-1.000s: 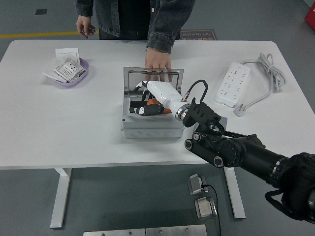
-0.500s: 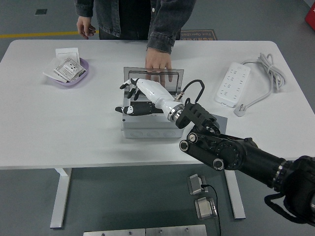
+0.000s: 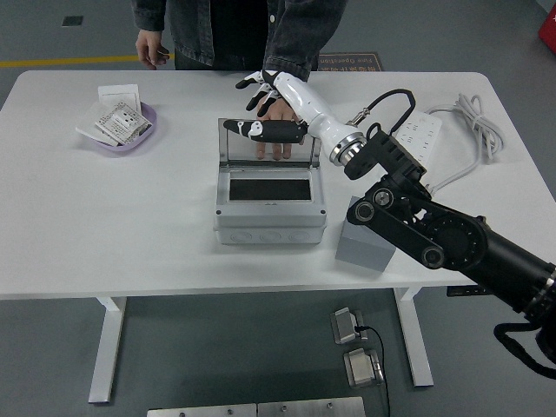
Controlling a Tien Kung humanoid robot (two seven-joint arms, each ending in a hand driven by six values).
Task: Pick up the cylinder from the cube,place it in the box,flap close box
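**Right hand raised over the box's lid, fingers spread**

Far to the left of my right hand I see a purple dish (image 3: 143, 130) holding packets. Just below and left of the hand sits the grey box (image 3: 269, 208), its clear lid (image 3: 268, 143) standing upright at the back. I can't make out the cylinder inside the dark opening. My right hand (image 3: 276, 106) hovers above the lid's top edge, released and gripping nothing. A person's hand (image 3: 276, 122) rests right behind it. Below the wrist stands the grey cube (image 3: 360, 245); further right lies a power strip (image 3: 410, 149).
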